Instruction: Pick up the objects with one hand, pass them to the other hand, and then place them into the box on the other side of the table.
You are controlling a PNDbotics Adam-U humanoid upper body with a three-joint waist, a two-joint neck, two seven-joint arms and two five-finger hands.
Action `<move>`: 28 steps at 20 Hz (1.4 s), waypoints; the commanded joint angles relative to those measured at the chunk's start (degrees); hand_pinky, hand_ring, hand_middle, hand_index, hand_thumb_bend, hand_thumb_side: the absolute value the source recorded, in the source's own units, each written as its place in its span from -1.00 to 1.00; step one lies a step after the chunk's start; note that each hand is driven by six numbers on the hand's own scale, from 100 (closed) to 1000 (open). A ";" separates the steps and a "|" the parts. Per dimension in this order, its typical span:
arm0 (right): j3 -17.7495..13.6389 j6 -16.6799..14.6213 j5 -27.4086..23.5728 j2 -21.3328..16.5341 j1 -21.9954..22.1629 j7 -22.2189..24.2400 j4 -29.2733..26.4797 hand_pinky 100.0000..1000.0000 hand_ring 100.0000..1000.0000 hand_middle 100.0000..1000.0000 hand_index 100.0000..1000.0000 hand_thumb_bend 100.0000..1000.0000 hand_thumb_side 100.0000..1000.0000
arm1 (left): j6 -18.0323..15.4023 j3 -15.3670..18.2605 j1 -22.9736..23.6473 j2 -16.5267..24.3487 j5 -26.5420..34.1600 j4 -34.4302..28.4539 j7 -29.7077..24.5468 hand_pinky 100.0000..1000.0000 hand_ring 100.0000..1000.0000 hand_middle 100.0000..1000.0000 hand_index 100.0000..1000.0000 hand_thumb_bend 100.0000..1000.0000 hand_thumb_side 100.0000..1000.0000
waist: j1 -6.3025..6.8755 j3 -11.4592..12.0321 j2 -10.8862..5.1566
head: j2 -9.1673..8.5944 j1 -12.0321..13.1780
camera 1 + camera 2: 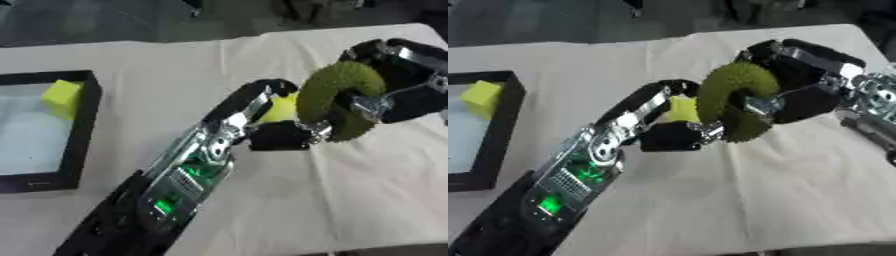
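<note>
A fuzzy green ring [337,102] hangs above the table's right half. My right hand [404,90] comes in from the right and is shut on it, with fingers through the hole. My left hand [278,136] reaches up from the lower left. Its fingers [265,91] curl just left of the ring and its thumb touches the lower rim. A yellow thing [280,108] shows in the gap of that hand; I cannot tell whether it is held or lies behind. The black-framed box [86,120] sits at the left edge with a yellow block [61,97] inside.
The white cloth-covered table [350,200] spreads under both arms. Its far edge runs along the top, with dark floor beyond. My left forearm [179,185], with green lights, crosses the lower middle.
</note>
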 commanded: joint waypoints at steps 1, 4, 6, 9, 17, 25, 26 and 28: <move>-1.18 0.42 -1.66 -1.93 -1.07 0.72 -0.88 -0.22 -0.46 -0.51 -0.14 -1.00 -1.00 | -0.88 0.31 -0.75 -0.80 1.16 -0.35 0.44 0.80 1.00 0.62 0.73 -0.33 0.18 | -0.77 -0.07 -0.37 | 0.07 0.13; -1.06 0.88 -2.32 -1.79 -1.08 0.96 -0.88 -0.22 -0.46 -0.51 -0.15 -1.00 -1.00 | -1.54 0.56 -0.64 -1.03 3.14 -0.53 2.48 0.74 0.98 0.57 0.70 -0.42 0.18 | -0.81 -0.03 -0.26 | 0.13 0.15; -1.00 1.09 -2.63 -1.71 -1.09 1.01 -0.88 -0.22 -0.46 -0.51 -0.15 -1.00 -1.00 | -2.22 0.64 -0.56 -1.18 4.75 -0.60 4.22 0.72 0.97 0.55 0.68 -0.48 0.15 | -0.84 -0.02 -0.20 | 0.16 0.16; -0.74 1.35 -2.96 -1.59 -0.96 1.11 -0.88 -0.23 -0.46 -0.52 -0.15 -1.00 -1.00 | -3.97 0.72 -0.47 -1.41 7.83 -0.71 6.90 0.72 0.98 0.55 0.68 -0.56 0.12 | -0.85 0.02 -0.15 | 0.17 0.12; -0.68 2.21 -4.06 -1.48 -0.84 1.15 -0.88 -0.24 -0.47 -0.52 -0.15 -1.00 -1.00 | -7.99 0.95 -0.10 -2.35 14.99 1.78 12.94 0.49 0.74 0.18 0.30 -1.00 0.00 | -0.93 -0.01 -0.10 | 0.15 0.26; -0.74 2.08 -2.98 -1.56 0.45 1.19 -0.88 -0.09 -0.36 -0.34 0.00 -0.75 -1.00 | -9.26 1.10 0.22 -2.75 17.86 4.58 18.28 -0.03 0.16 -0.55 -0.64 -1.00 -0.29 | -0.91 -0.15 0.05 | 0.34 0.39; -0.74 2.00 -2.38 -1.63 0.73 1.61 -0.88 -0.06 -0.32 -0.30 0.05 -0.61 -1.00 | -9.55 1.18 0.24 -2.78 17.68 4.82 18.96 -0.08 0.13 -0.58 -0.70 -1.00 -0.31 | -0.91 -0.17 0.07 | 0.35 0.37; -0.76 1.82 -0.99 -1.78 1.37 2.79 -0.88 -0.02 -0.26 -0.21 0.14 -0.39 -0.94 | -10.39 1.41 0.33 -2.80 17.01 5.15 20.65 -0.12 0.11 -0.56 -0.79 -1.00 -0.31 | -0.90 -0.26 0.09 | 0.30 0.37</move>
